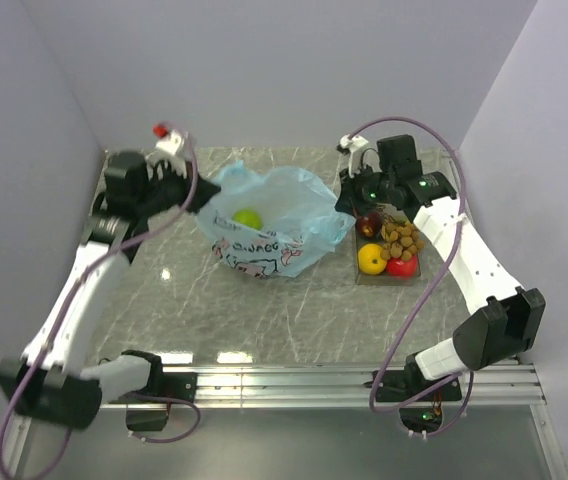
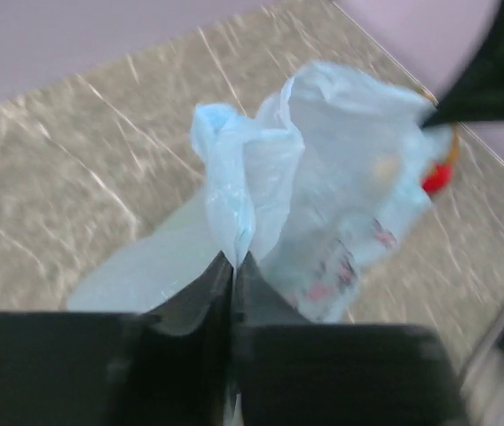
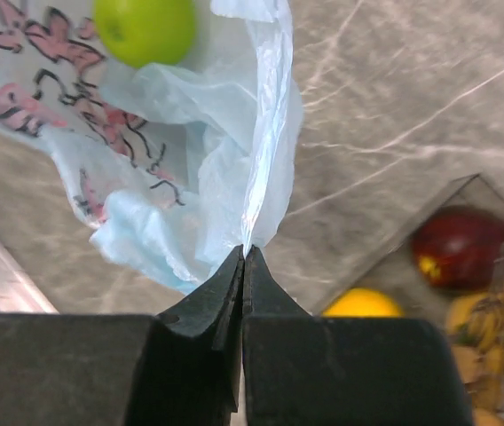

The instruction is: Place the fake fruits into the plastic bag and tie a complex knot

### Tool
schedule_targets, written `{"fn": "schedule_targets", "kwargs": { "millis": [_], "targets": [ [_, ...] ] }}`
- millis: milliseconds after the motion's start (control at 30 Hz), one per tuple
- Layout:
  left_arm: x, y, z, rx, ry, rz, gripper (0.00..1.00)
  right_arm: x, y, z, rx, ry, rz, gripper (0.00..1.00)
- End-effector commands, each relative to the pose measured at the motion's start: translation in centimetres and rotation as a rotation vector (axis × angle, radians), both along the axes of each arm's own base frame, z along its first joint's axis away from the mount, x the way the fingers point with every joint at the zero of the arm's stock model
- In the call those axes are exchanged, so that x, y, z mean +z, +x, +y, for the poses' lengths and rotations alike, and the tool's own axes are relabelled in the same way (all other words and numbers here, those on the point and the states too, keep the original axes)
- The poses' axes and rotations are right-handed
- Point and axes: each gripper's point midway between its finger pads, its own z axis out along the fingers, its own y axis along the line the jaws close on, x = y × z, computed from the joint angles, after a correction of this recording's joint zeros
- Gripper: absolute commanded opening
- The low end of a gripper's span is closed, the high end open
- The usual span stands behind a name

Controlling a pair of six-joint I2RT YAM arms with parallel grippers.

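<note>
We see the plastic bag (image 1: 274, 232) held up over the middle of the marble-patterned table (image 1: 264, 315), its mouth spread open between the two arms. The left gripper (image 1: 196, 196) (image 2: 234, 257) has its jaws closed on a pinch of the bag's left rim. In the left wrist view the thin blue film (image 2: 323, 177) rises straight out from between the shut tips. The right gripper (image 1: 345, 206) (image 3: 243, 251) is clamped in the same way on the bag's right rim, and its wrist view shows a fold of film (image 3: 265, 151) caught right at the tips. Inside the bag we make out the green apple (image 1: 247, 217) (image 3: 145, 27), resting on the printed plastic. The other fruits sit in the clear tray (image 1: 384, 280) just right of the bag. The yellow-orange round fruit (image 1: 371, 258) (image 3: 363, 304) is at its near left corner, with a bright red fruit (image 1: 401, 266) touching it on the right. The bunch of small brown balls (image 1: 402, 238) lies behind these two. A dark red fruit (image 1: 369, 224) (image 3: 460, 247) sits at the far left end, close under the right gripper. The bag's right edge reaches the tray's left side; we cannot tell whether the two touch
</note>
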Motion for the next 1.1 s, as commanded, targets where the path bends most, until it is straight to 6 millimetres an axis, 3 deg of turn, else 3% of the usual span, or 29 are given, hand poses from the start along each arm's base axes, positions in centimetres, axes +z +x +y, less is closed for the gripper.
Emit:
{"fn": "schedule_targets", "kwargs": {
  "millis": [0,67,133,167,200,300,333,400,433,467,500,533,600,633,667,700,733,867,1067],
  "targets": [
    [-3.4,-4.5,0.1,-0.067,0.017,0.048,0.15,-0.5,1.4,0.2,0.076,-0.144,-0.158,0.00],
    [-5.9,-7.8,-0.1,-0.159,0.056,0.107,0.29,-0.7,2.1,1.3,0.116,-0.186,-0.237,0.00],
    [-6.6,-8.8,0.4,-0.145,0.066,0.127,0.46,-1.1,2.2,2.0,0.148,-0.197,-0.272,0.00],
    [-6.0,-8.8,1.1,-0.100,0.080,0.096,0.60,-0.7,2.6,2.7,0.175,-0.205,-0.326,0.00],
    [-5.1,-8.6,1.3,-0.082,0.082,0.067,0.81,-0.5,2.7,3.0,0.192,-0.210,-0.347,0.00],
    [-0.6,-6.5,2.4,-0.015,0.140,-0.097,1.00,0.3,2.8,4.2,0.242,-0.213,-0.411,0.00],
    [2.6,-5.9,2.6,-0.006,0.146,-0.175,0.99,0.7,2.8,4.5,0.254,-0.213,-0.429,0.00],
    [3.4,-3.6,2.6,-0.006,0.201,-0.201,0.99,1.2,2.8,5.0,0.278,-0.225,-0.469,0.00],
    [6.0,-3.1,2.5,-0.008,0.209,-0.258,0.99,1.4,2.8,5.2,0.289,-0.228,-0.483,0.00],
    [7.2,-1.8,2.2,-0.028,0.245,-0.301,0.99,1.6,2.8,5.4,0.301,-0.240,-0.503,0.00],
    [6.3,-1.0,2.1,-0.035,0.263,-0.289,0.99,1.7,2.8,5.4,0.304,-0.242,-0.510,0.00],
    [7.9,-0.5,2.0,-0.046,0.285,-0.340,0.99,1.9,2.8,5.7,0.313,-0.243,-0.517,0.00],
    [7.7,1.4,1.6,-0.057,0.306,-0.339,0.99,2.4,3.0,5.6,0.317,-0.254,-0.540,0.00],
    [8.6,1.5,1.3,-0.090,0.330,-0.371,0.99,2.5,3.0,5.7,0.324,-0.257,-0.549,0.00],
    [7.2,2.7,0.7,-0.119,0.351,-0.335,0.99,2.7,3.1,5.7,0.333,-0.264,-0.565,0.00],
    [7.7,2.8,-0.1,-0.151,0.362,-0.351,0.99,2.8,3.2,5.7,0.337,-0.268,-0.572,0.00],
    [5.3,3.4,-0.8,-0.206,0.406,-0.301,0.99,3.1,3.2,5.8,0.340,-0.264,-0.583,0.00],
    [1.0,4.6,-2.3,-0.294,0.480,-0.228,0.99,3.6,3.4,6.3,0.366,-0.268,-0.619,0.00],
    [-5.2,6.9,-2.0,-0.313,0.564,-0.132,0.99,4.7,3.8,6.9,0.401,-0.258,-0.683,0.00]
  ]
}}
